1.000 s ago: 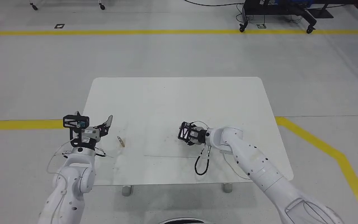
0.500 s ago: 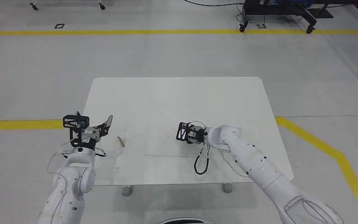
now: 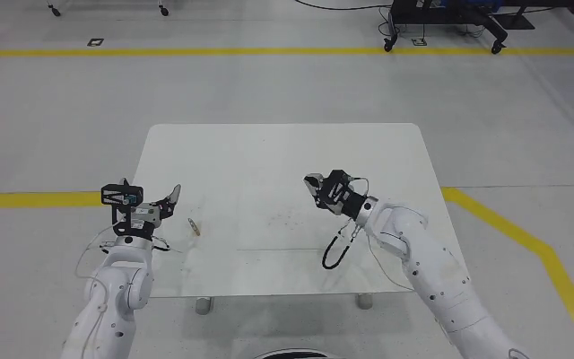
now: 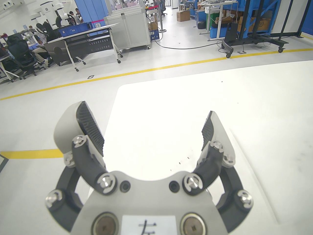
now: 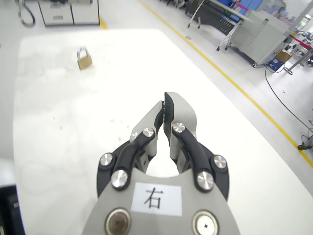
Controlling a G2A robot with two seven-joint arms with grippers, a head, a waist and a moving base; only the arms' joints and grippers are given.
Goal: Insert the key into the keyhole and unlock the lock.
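Resting on the white table [image 3: 269, 153] near its left edge, the lock [image 3: 193, 226] is a small brass padlock with a silver shackle, and nothing touches it. From the right wrist view the lock [image 5: 84, 59] sits well out across the table [image 5: 122, 50], with the shackle on its far side; whether it stands or lies flat cannot be told. The left gripper [image 3: 166, 202] hangs at the table's left edge, just beside the lock but apart from it. In its own wrist view the left gripper [image 4: 146, 113] is spread wide, ribbed pads [image 4: 89, 125] facing each other with only the bare table [image 4: 171, 99] between them. The right gripper [image 3: 314, 186] is over the middle of the table, toward the right half and well apart from the lock, pointing toward the lock's side. Seen from its wrist, the right gripper [image 5: 163, 99] is clenched, its fingertips [image 5: 171, 106] pressed together with no gap between them; whether the key is pinched between them cannot be told. A yellow line [image 3: 269, 51] runs across the floor beyond the table's far edge.
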